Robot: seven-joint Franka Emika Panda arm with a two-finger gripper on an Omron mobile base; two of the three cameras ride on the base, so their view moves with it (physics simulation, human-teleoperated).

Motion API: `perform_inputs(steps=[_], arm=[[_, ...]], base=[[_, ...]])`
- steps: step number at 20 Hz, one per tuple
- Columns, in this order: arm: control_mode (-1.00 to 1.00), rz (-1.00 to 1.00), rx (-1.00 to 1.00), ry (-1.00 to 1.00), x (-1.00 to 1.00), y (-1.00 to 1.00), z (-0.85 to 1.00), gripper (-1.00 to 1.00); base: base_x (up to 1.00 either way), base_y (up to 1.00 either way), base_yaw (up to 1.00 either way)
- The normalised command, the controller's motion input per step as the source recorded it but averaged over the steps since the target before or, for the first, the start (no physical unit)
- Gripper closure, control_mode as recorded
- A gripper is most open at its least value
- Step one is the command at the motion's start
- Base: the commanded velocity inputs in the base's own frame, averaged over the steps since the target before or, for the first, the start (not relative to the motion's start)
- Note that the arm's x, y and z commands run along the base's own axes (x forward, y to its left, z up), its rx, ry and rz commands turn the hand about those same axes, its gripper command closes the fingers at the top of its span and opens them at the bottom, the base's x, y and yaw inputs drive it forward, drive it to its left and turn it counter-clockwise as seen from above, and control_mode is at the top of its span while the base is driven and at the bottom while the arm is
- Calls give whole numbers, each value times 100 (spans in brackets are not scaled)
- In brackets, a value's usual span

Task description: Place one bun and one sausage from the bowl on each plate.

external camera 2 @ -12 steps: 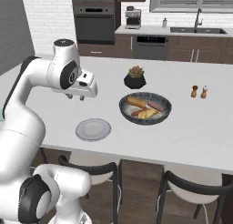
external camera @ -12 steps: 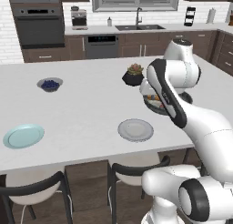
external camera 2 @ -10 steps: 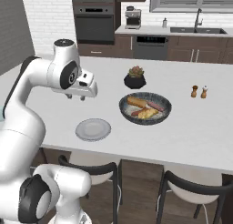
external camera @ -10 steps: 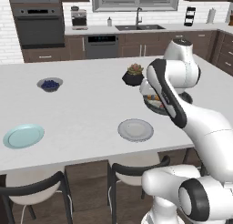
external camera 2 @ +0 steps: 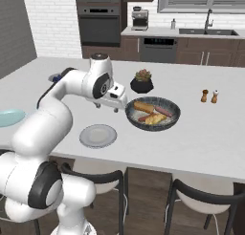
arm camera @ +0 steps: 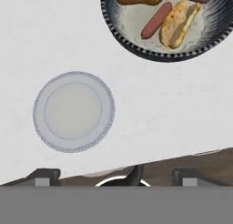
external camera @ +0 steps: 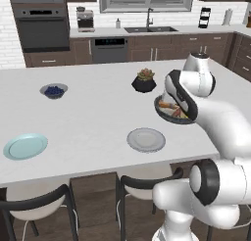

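On the white desk [external camera 2: 201, 138], the wide dark grey bowl [external camera 2: 153, 114] holds two golden-tan oblong buns [arm camera: 178, 23] and two reddish-pink sausages [arm camera: 156, 20]. The hand [external camera 2: 107, 105] hovers spread and empty above the desk, between the bowl and the bare light grey rimmed plate [arm camera: 73, 111]; the pale teal plate [external camera: 25, 146] lies well apart.

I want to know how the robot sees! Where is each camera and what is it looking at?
Left base view: behind the arm's left, looking forward and down at the counter; the arm rises at lower right, hiding part of the bowl.
Right base view: behind its right; arm at lower left, open gripper beside the bowl.
Hand view: looks down on the grey plate and bowl.
All share bowl and grey plate.
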Motion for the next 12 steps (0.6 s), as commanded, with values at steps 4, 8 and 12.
perform_inputs(steps=[4, 8, 12], arm=[[-100, -21, 4, -7, 59, -98, -35, -100], [-100, -17, 0, -11, 18, -91, -27, -100], [-100, -4, 0, -2, 39, -81, -48, -100]], base=[[0, 0, 0], [0, 0, 0], [0, 0, 0]])
